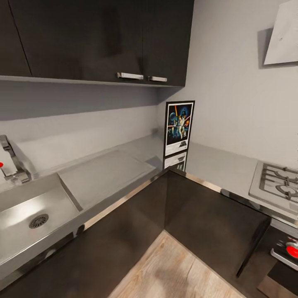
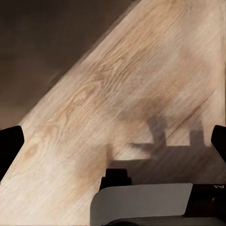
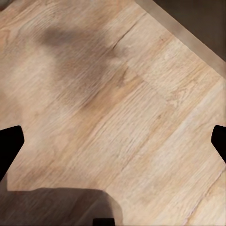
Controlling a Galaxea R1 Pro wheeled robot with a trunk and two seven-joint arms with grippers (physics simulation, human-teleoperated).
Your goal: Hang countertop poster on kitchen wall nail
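The poster (image 1: 179,128) stands upright in the far corner of the pale grey countertop (image 1: 111,174), clear of the right-hand wall; it has a thin black frame, a white border and colourful figures on dark space. The glossy worktop mirrors it just below. The wall nails are out of view on the plain grey wall. My left gripper (image 2: 113,141) hangs open over the wooden floor, dark fingertips (image 2: 9,146) far apart. My right gripper (image 3: 113,146) is open too, above bare floorboards, nothing between its fingers (image 3: 8,143).
A steel sink (image 1: 29,215) with a chrome tap (image 1: 12,161) lies at the left and a gas hob (image 1: 279,184) at the right. Dark upper cabinets (image 1: 103,37) overhang the worktop. Dark base cabinets (image 1: 198,215) enclose a wedge of wooden floor (image 1: 174,273).
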